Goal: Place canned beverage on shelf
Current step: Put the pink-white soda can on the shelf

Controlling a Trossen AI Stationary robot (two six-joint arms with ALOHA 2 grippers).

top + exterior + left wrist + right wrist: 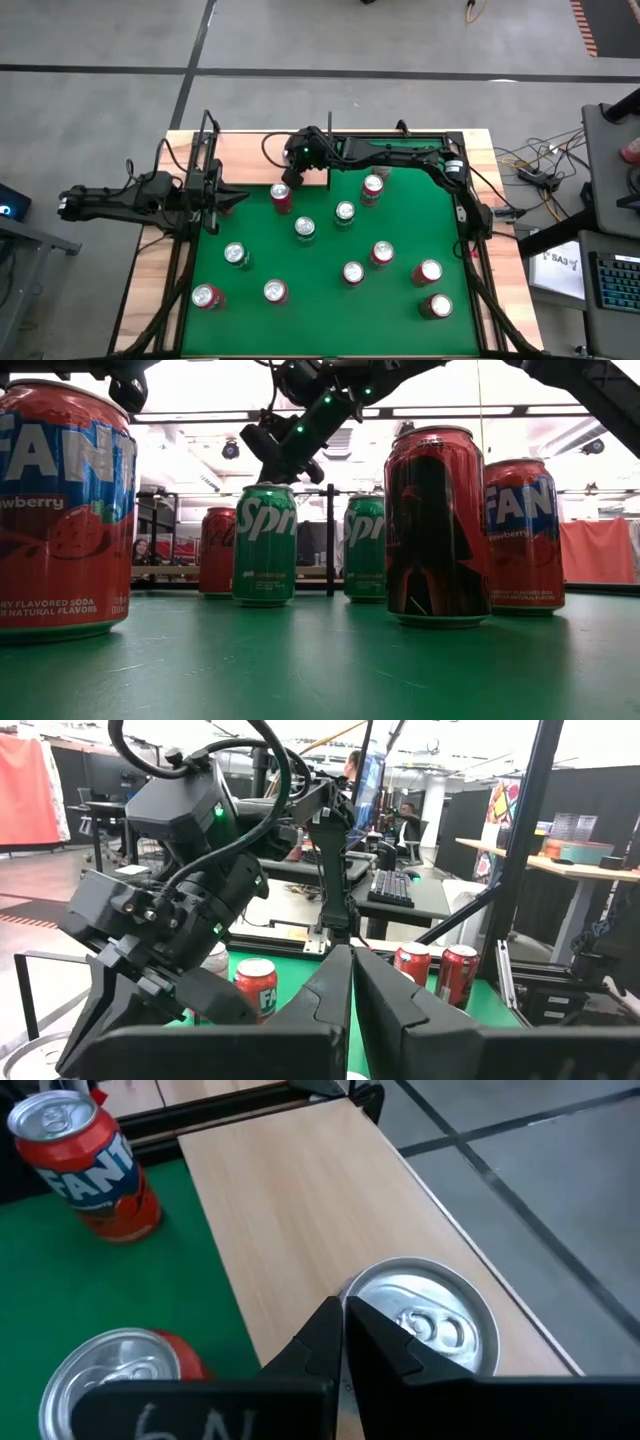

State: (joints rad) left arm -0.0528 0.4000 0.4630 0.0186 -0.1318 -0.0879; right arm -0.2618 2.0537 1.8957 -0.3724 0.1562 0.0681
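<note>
Pale wood shelf [300, 1220] panel with black rods, bearing one silver-topped can [425, 1315]

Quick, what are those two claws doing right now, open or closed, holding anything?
Left claw: closed, holding nothing, at the table's left edge.
Right claw: closed, empty, above a silver-topped can.

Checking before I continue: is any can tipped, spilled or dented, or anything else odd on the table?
Nothing stands out. All cans on the green felt stand upright, no spill or dents visible. The right gripper, shut, hovers over the shelf beside a can; the left gripper waits shut.
</note>
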